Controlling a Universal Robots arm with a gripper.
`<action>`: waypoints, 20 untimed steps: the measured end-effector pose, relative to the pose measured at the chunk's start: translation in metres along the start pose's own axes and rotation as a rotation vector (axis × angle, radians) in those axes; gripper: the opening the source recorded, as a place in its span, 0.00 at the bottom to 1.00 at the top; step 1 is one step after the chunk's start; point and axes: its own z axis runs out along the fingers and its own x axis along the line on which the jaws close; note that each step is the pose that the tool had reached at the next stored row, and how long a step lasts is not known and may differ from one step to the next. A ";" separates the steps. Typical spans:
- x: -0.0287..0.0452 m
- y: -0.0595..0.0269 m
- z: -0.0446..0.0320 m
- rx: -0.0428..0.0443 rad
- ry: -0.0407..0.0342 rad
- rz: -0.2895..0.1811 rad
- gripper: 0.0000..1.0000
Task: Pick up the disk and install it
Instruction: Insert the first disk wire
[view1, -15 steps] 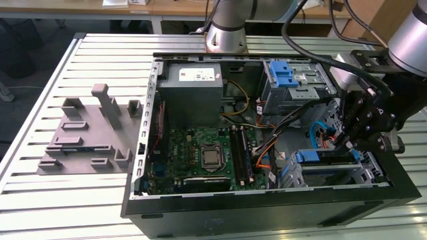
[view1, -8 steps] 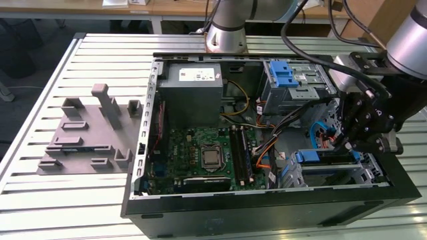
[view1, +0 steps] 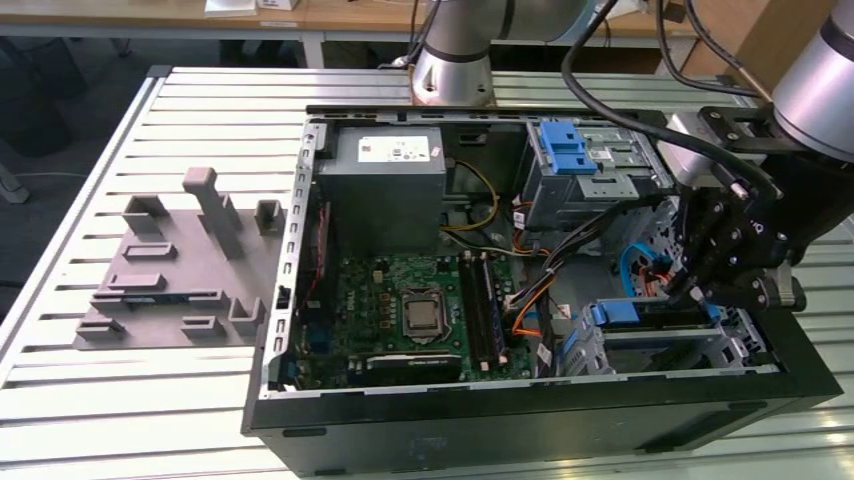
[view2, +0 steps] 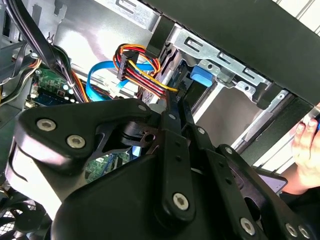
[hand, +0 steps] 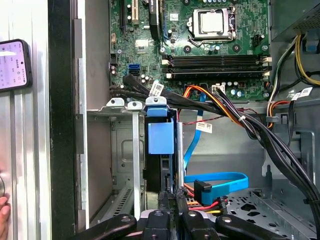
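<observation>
My gripper (hand: 170, 207) is clenched on the disk's (hand: 161, 172) rear edge, the drive standing edge-on in the lower drive cage (hand: 127, 165); I judge it needs a straight push, clear of the cables (hand: 210, 192)

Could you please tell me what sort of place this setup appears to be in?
Probably a robotics lab or test bench: an open black desktop computer case lies on a ribbed metal table, a grey plastic fixture beside it, with wooden desks behind.
</observation>
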 end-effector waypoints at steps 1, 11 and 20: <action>0.0000 0.0000 0.0000 -0.0002 0.0001 0.000 0.16; 0.0001 -0.0001 0.0047 -0.0056 0.0007 0.000 0.16; 0.0003 0.0000 -0.0038 -0.0061 0.0003 -0.003 0.24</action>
